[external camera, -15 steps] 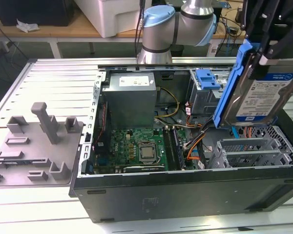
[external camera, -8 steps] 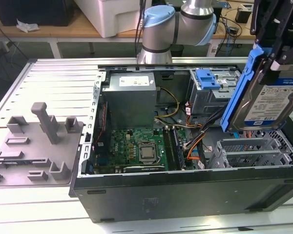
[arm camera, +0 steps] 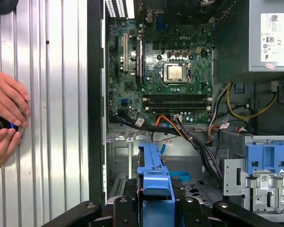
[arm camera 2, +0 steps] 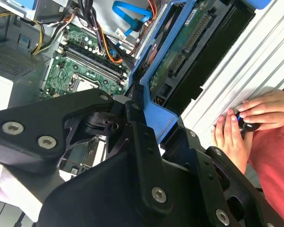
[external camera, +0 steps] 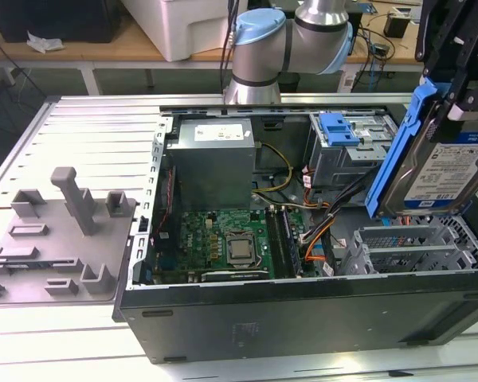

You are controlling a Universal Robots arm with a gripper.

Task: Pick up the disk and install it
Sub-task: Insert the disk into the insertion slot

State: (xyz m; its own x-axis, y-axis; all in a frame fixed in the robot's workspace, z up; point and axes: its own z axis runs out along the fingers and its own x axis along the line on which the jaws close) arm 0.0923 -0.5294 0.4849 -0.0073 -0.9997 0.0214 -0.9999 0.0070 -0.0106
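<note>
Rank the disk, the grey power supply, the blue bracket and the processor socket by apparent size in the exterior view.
Largest: disk and power supply. They look alike, and the disk seems nearer the camera, so they are unranked.
Then: blue bracket.
Smallest: processor socket.

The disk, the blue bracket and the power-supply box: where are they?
disk (external camera: pixel 454 171): exterior view, on its label.
blue bracket (external camera: pixel 338 130): exterior view, on its top face.
power-supply box (external camera: pixel 215 171): exterior view, on its grey side.

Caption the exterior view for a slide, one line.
The gripper holds the disk on edge, tilted, over the metal drive cage of the open computer case.
</note>
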